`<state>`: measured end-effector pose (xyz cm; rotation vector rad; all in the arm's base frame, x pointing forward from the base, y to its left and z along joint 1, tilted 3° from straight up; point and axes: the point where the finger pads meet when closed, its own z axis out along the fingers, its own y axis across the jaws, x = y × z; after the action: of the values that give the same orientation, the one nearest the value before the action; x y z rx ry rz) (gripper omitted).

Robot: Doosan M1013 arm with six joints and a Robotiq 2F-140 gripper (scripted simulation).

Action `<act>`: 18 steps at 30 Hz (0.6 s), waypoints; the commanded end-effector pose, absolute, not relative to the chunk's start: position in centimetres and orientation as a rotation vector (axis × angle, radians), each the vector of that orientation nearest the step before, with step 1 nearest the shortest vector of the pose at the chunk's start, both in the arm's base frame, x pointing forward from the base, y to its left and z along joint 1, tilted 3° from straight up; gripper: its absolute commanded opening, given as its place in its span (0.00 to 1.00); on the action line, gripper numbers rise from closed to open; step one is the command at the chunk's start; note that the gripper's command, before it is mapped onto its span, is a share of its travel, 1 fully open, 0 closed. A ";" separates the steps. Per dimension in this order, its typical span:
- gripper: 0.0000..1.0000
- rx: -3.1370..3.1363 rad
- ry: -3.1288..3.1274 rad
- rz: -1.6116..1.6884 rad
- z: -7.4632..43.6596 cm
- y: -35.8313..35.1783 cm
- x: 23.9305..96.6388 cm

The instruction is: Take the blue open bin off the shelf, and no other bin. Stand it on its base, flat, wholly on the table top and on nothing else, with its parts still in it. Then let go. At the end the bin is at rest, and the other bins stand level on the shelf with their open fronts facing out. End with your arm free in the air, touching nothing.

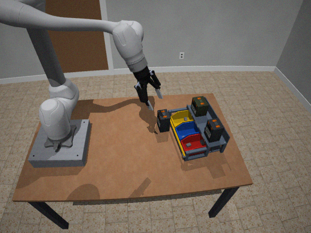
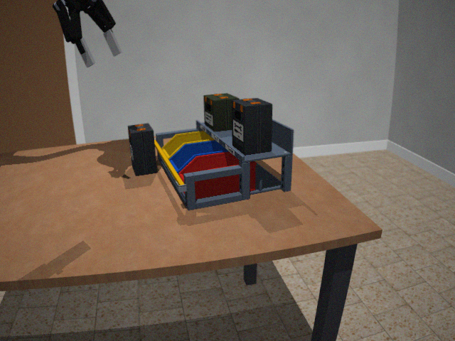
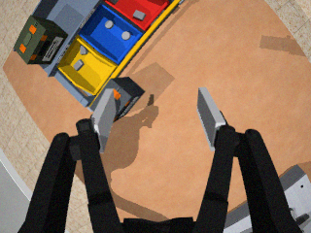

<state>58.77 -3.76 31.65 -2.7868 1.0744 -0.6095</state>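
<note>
The blue bin point(image 1: 187, 130) point(image 2: 194, 154) point(image 3: 109, 41) sits on the grey shelf point(image 1: 196, 156) point(image 2: 217, 199) between the yellow bin point(image 1: 181, 117) point(image 2: 183, 141) point(image 3: 85, 73) and the red bin point(image 1: 193, 141) point(image 2: 217, 186) point(image 3: 146, 10). Two round grey parts lie in it in the wrist view. The bins' open fronts face the yellow rail point(image 1: 178, 138) point(image 2: 169, 163) point(image 3: 145, 38). My gripper point(image 1: 154, 101) point(image 2: 101, 52) point(image 3: 155, 99) is partly open and empty, high above the table, on the robot's side of the shelf near its yellow-bin end.
A dark case point(image 1: 163, 121) point(image 2: 142, 149) point(image 3: 127, 96) stands upright on the table point(image 1: 125, 155) point(image 2: 110, 227) before the yellow-bin end of the rail. On the shelf's upper deck stand a green case point(image 1: 199, 106) point(image 2: 220, 114) point(image 3: 36, 41) and another dark case point(image 1: 214, 130) point(image 2: 253, 126).
</note>
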 end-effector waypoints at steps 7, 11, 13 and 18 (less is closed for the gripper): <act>0.57 -2.752 1.210 -0.535 31.6 -3.7 58.8; 0.57 -2.685 1.409 -0.422 31.6 -3.7 58.9; 0.57 -2.685 1.409 -0.422 31.6 -3.7 58.9; 0.57 -2.685 1.409 -0.422 31.6 -3.7 58.9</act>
<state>58.81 -3.70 31.66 -2.6844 1.4093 -0.4235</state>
